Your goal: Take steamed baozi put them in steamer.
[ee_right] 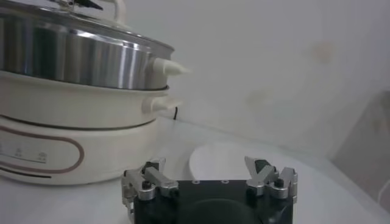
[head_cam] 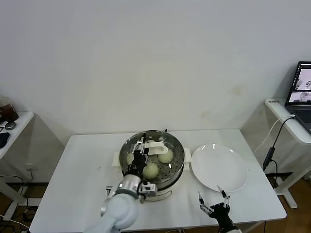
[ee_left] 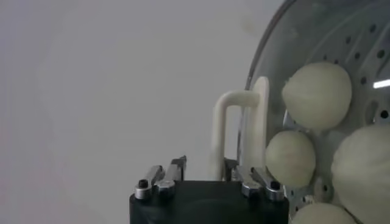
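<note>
The steamer (head_cam: pixel 177 172) stands mid-table with the cream-white baozi (head_cam: pixel 166 156) on its perforated tray. Several buns show through the glass in the left wrist view (ee_left: pixel 317 94). A round glass lid (head_cam: pixel 171 143) with a white loop handle (head_cam: pixel 156 147) lies over the steamer. My left gripper (head_cam: pixel 141 148) is at that handle, and its fingers (ee_left: pixel 178 165) are opening around the handle (ee_left: pixel 220 137). My right gripper (head_cam: pixel 213 200) is open and empty near the table's front edge, right of the steamer (ee_right: pixel 79 61).
A flat white plate (head_cam: pixel 218 167) lies right of the steamer and also shows in the right wrist view (ee_right: pixel 231 159). A side desk with a laptop (head_cam: pixel 302 90) and a hanging cable stands at the far right. Another small table (head_cam: pixel 12 124) is at the far left.
</note>
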Available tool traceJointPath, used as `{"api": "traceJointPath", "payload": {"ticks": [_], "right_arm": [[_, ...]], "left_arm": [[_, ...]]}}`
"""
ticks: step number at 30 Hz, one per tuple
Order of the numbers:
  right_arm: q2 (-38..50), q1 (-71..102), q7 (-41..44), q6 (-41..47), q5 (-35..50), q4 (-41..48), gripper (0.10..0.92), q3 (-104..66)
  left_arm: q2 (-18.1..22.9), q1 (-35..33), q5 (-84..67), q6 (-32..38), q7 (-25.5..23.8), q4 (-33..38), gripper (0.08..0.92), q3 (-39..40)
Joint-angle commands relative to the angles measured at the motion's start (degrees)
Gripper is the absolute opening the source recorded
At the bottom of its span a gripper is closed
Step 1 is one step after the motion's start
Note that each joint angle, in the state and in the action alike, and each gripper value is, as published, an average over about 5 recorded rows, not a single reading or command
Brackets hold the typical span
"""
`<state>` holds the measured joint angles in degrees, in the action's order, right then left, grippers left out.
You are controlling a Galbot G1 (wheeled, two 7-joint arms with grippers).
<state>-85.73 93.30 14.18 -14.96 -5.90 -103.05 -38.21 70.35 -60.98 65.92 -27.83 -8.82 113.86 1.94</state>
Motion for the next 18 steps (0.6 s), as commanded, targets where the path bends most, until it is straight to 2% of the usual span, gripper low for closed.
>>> {"api": "traceJointPath", "payload": {"ticks": [1, 5, 8, 14, 18], "right_arm": [[-0.12, 0.07, 0.01, -0.14, -0.12, -0.04, 0.823, 0.27], [-0.07, 0.33, 0.01, -0.30, -0.06, -0.37, 0.823, 0.55], [0.04, 0.48, 0.04, -0.46, 0.30, -0.68, 0.823, 0.70], [0.90, 1.68, 0.19, -0.56, 2.09, -1.80, 0.823, 1.60], [1.48, 2.80, 0.02, -0.73, 2.61, -2.30, 0.823, 2.44]], "left_arm": [[-0.76, -15.68, -33.53, 10.79, 10.23, 14.42, 0.595, -7.83], [1.38, -25.64, -47.55, 22.44, 17.87, 18.05, 0.708, -13.79], [1.60, -33.72, -55.30, 27.33, 22.92, 21.62, 0.784, -18.01], [1.94, -49.15, -69.88, 32.75, 21.65, 24.10, 0.822, -27.91], [3.71, -53.02, -76.77, 35.82, 21.77, 19.50, 0.823, -32.09]]}}
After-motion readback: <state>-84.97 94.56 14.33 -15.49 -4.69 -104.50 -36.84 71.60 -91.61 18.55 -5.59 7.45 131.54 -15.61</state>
